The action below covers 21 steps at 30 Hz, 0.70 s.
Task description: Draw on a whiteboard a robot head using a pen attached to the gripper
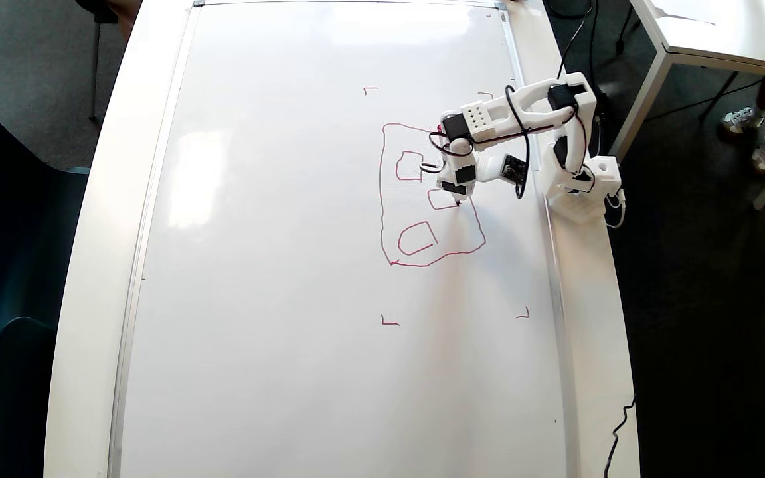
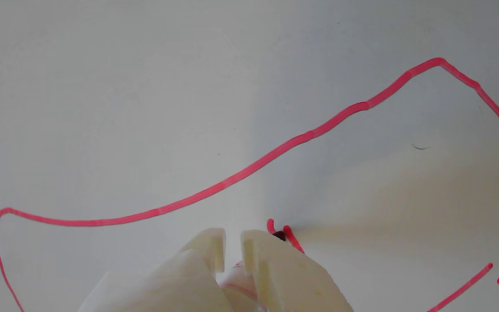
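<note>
Gripper [image 2: 232,247], with the pen [image 2: 240,277] attached to it, stands nearly upright on the whiteboard [image 1: 289,265], its tip touching the middle small box inside the robot head [image 1: 416,212], near the outline's arm-side edge in the overhead view.

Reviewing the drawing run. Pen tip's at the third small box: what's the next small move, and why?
Probably a short stroke to close that box: in the overhead view the pen tip sits at the lower right corner of the middle box of the robot head, whose right side looks open. The pen attached to the gripper rests against the whiteboard. No antenna is visible yet.
</note>
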{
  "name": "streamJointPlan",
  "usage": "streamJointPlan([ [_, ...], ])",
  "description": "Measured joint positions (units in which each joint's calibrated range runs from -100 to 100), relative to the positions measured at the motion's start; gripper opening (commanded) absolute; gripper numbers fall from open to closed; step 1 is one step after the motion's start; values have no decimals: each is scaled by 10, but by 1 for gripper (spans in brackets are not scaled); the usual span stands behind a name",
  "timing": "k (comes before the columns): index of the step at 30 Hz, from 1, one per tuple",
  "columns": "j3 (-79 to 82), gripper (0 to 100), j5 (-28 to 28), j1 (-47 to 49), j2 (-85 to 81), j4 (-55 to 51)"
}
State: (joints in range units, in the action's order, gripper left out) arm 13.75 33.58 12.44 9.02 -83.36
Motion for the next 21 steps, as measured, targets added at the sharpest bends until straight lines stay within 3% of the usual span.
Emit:
streamJointPlan([
  [21, 7, 1, 0, -89, -4, -3],
])
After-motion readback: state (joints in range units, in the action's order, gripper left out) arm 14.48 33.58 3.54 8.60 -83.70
